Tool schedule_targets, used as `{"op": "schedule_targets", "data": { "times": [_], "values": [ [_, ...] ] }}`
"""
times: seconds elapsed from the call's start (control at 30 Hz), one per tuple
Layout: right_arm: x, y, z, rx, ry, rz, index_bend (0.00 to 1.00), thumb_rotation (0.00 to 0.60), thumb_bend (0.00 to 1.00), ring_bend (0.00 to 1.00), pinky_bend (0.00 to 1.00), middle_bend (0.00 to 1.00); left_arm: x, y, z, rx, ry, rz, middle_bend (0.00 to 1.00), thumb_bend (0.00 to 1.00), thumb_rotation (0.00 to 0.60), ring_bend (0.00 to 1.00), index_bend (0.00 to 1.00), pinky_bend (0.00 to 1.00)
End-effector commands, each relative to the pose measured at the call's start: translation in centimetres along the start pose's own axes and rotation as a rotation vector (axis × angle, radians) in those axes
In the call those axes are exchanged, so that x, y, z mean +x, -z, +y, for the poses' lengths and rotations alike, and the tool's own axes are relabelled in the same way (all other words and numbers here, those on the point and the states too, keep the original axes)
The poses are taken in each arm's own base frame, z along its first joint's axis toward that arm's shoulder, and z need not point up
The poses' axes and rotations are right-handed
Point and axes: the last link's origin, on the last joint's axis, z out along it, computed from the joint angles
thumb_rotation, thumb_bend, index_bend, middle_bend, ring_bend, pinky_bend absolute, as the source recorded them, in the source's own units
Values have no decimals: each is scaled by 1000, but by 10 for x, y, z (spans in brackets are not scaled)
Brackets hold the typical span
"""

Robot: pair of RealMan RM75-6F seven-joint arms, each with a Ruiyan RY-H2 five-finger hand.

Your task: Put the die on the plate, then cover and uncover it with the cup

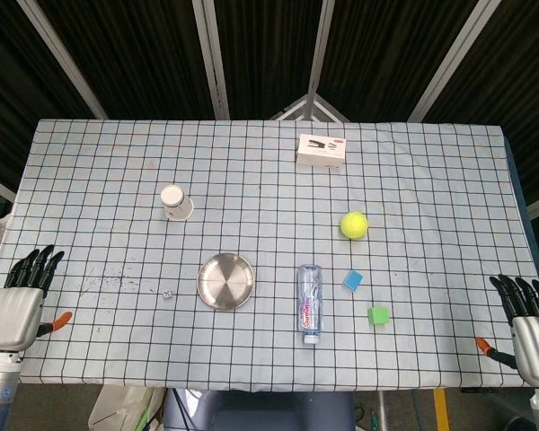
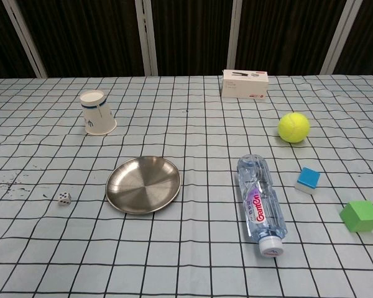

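Note:
A small white die (image 1: 167,294) (image 2: 64,198) lies on the checked cloth just left of the round metal plate (image 1: 225,280) (image 2: 143,184), which holds nothing. The white paper cup (image 1: 175,203) (image 2: 96,112) stands upside down behind the plate, to the left. My left hand (image 1: 22,301) hovers at the table's left front edge with fingers stretched out and apart, holding nothing. At the right front edge my right hand (image 1: 532,328) hovers the same way, empty. Neither hand shows in the chest view.
A water bottle (image 1: 310,302) (image 2: 260,203) lies on its side right of the plate. Further right are a blue block (image 1: 353,280) (image 2: 308,180), a green cube (image 1: 378,315) (image 2: 360,215) and a tennis ball (image 1: 354,224) (image 2: 293,127). A white box (image 1: 322,151) (image 2: 245,84) sits at the back.

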Motion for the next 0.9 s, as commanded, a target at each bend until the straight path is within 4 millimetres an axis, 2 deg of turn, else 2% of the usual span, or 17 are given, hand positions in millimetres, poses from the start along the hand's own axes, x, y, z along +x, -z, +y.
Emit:
{"op": "schedule_targets", "data": {
  "times": [0.03, 0.37, 0.53, 0.63, 0.73, 0.9],
  "values": [
    [0, 0, 0, 0, -2, 0, 130, 600, 126, 95, 20, 137, 1, 0, 0, 2, 1, 3, 0, 102, 600, 0, 9, 99],
    [2, 2, -2, 8, -3, 4, 129, 600, 127, 96, 20, 137, 0, 3, 3, -9, -8, -4, 0, 104, 600, 0, 51, 99],
    [1, 1, -1, 0, 0, -1, 130, 600, 127, 95, 20, 137, -4, 1, 1, 1, -12, -23, 0, 165, 600, 0, 74, 99],
    [-2, 2, 1, -10, 3, -18, 130, 600, 127, 95, 20, 137, -7, -1, 1, 0, -21, -42, 0, 167, 600, 0, 117, 99],
    [-1, 2, 1, -15, -3, -21, 130, 600, 126, 96, 20, 137, -12, -1, 7, -16, -8, -65, 0, 184, 600, 0, 171, 99],
    [-2, 1, 1, -15, -7, -28, 129, 600, 126, 96, 20, 137, -12, -10, 31, -18, 74, -39, 0, 211, 600, 0, 229, 99]
  ]
}}
